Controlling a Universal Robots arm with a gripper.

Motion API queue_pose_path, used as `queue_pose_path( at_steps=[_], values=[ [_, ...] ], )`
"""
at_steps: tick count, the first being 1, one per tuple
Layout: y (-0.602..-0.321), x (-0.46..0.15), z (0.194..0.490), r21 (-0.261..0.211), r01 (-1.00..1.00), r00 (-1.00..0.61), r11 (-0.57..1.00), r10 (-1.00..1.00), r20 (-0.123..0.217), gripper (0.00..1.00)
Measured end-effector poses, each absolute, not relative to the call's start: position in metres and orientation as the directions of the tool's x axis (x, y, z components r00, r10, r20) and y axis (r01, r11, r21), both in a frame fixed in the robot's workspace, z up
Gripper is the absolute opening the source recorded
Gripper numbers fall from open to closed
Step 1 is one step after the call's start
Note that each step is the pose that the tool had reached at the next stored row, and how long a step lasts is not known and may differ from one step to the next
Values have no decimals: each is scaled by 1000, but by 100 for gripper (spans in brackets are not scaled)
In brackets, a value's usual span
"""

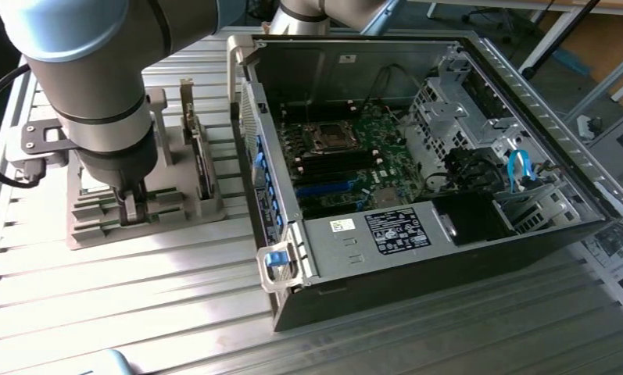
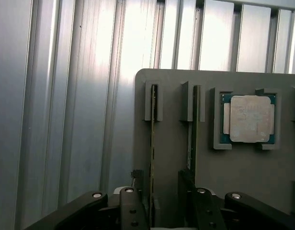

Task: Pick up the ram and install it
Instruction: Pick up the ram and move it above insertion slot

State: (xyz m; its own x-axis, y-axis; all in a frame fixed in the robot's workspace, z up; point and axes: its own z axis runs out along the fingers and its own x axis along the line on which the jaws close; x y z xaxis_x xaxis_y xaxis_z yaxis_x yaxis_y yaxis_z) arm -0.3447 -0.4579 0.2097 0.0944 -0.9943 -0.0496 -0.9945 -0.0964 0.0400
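Two green memory sticks stand on edge in a grey slotted holder. One is the ram nearest the fingers, and the second stick is in the next slot beside it. A square silver CPU lies flat in its own recess further along the same holder, apart from both sticks.

The fingers are only part open and grip nothing. In the wrist view the ram's thin top edge runs straight into the gap between them, close along the inner face of one finger. I cannot tell whether it touches. The second stick lines up with the other finger, not with the gap.

Taking the exterior view as a clock face, the holder sits on the ribbed metal counter at about nine o'clock from the open computer case. The arm hangs over the holder with the fingers pointing down at it. The ram's long axis runs roughly from nine to three o'clock, and the fingers stand across its thin faces, not along its length. My reading is that this suits a pinch on its flat sides. The motherboard lies exposed inside the case, toward three o'clock from the holder, and the ram is not yet lifted.
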Motion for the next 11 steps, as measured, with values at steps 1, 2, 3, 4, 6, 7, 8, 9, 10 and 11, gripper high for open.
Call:
queue_pose_path(
  at_steps=[1, 2, 3, 4, 6, 7, 8, 9, 10, 11],
  values=[
    [-458, -345, 209, 40, -995, 94, -96, -994, -50, 42],
    [-458, -346, 209, 40, -995, 94, -96, -994, -50, 42],
    [-458, -346, 209, 40, -995, 94, -96, -994, -50, 42],
    [-458, -347, 208, 40, -995, 94, -96, -994, -50, 42],
    [-458, -348, 208, 40, -995, 94, -96, -994, -50, 42],
    [-458, -349, 208, 40, -995, 95, -97, -994, -50, 42],
    [-459, -349, 207, 40, -995, 94, -96, -994, -50, 42],
    [-459, -350, 206, 40, -995, 94, -96, -994, -50, 42],
    [-459, -351, 205, 40, -995, 94, -96, -994, -50, 42],
    [-459, -352, 205, 40, -995, 94, -96, -994, -50, 42]
  ],
)
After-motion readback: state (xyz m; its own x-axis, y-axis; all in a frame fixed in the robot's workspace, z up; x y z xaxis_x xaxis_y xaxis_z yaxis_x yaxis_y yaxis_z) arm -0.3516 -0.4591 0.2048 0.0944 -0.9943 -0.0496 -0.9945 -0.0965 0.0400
